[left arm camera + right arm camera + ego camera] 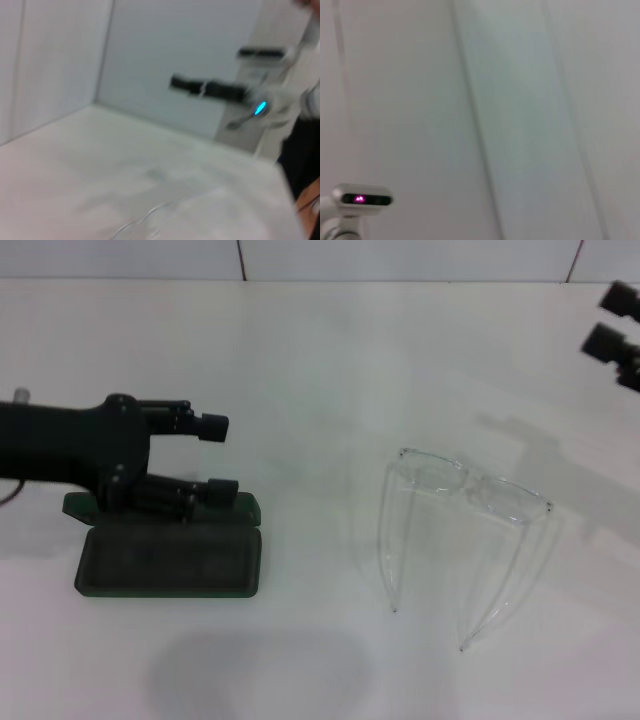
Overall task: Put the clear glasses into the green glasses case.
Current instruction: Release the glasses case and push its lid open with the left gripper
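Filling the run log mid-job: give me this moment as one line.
left gripper: open, above open green glasses case | clear glasses: unfolded on table, right of case, ungrasped | right gripper: far right edge, away

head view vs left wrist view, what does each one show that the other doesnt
Only the head view shows the open green glasses case and the left gripper open above its rear edge. Only the left wrist view shows a blue light on the right arm. Both show the white table and the clear glasses.
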Available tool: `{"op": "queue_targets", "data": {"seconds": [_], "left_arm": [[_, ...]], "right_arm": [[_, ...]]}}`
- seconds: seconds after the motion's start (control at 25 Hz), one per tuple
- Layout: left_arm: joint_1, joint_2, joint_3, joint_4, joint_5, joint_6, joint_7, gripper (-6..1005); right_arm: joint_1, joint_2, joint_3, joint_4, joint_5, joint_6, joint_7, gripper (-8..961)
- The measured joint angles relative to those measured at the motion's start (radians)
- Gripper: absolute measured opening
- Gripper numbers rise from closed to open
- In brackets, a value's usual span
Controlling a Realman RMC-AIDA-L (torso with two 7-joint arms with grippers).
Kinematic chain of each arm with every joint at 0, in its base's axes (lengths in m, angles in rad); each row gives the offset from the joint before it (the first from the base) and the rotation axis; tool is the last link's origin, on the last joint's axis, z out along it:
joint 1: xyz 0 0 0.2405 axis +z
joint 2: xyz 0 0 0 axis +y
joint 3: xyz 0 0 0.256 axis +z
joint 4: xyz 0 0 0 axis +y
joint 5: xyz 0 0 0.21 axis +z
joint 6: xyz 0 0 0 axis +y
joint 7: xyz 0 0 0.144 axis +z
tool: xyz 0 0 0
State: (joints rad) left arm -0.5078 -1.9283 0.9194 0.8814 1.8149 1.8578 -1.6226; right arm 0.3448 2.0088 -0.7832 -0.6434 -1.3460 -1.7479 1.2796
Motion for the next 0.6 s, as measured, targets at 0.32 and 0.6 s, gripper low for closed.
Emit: {"op": "queue_targets", "data": {"seconds": [0.32, 0.6], "left_arm": [[-0.086, -0.031, 0.018, 0.257, 0.357, -0.053, -0.187, 858], [-0.137, -0.066, 0.093, 0.316, 0.550, -0.035, -0.254, 718]], "right_arm": [[-0.039, -0.013, 0.079, 0.022, 0.000, -0.005, 0.005, 746], [-0.049, -0.013, 0.096, 0.023, -0.005, 0.002, 0.005, 745]]}}
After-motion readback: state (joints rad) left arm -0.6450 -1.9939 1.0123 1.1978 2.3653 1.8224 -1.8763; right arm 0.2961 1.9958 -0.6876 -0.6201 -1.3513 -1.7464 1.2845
